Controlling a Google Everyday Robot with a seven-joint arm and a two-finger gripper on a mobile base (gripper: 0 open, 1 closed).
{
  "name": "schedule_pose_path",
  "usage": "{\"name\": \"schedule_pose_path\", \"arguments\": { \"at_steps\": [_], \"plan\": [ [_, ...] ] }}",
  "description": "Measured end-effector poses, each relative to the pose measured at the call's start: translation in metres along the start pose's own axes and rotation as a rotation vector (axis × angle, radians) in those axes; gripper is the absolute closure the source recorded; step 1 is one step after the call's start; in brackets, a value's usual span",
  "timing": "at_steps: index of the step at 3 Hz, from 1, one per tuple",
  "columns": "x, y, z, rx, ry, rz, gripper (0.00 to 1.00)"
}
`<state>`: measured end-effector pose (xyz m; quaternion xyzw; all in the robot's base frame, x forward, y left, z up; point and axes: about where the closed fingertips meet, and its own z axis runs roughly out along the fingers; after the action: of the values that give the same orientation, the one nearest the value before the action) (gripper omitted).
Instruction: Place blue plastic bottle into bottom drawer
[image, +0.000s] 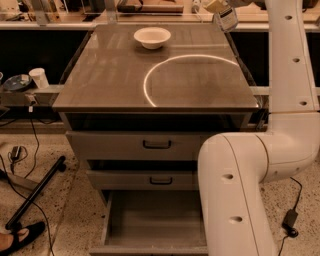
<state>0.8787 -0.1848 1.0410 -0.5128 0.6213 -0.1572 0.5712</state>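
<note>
The white arm (235, 200) fills the right side and hides the right part of the bottom drawer (150, 220), which is pulled open, its front cut off below. At the top edge, past the cabinet (150, 80) with its bowl (152, 37), the gripper (214, 6) is mostly out of frame. The blue plastic bottle (226, 19) is tilted against it; whether it is gripped I cannot tell.

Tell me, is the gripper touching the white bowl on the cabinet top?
Apart. The camera view shows the gripper at the far right corner of the cabinet top, with a wide stretch of bare surface between it and the bowl.
</note>
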Motion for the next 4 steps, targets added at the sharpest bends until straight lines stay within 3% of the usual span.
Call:
{"name": "schedule_pose_path", "arguments": {
  "at_steps": [1,3,4],
  "plan": [
    [0.0,0.0,0.0,0.0,0.0,0.0,1.0],
    [-0.0032,-0.0019,-0.0028,0.011,-0.232,0.288,1.0],
    [-0.0032,-0.0019,-0.0028,0.011,-0.232,0.288,1.0]
  ]
}}
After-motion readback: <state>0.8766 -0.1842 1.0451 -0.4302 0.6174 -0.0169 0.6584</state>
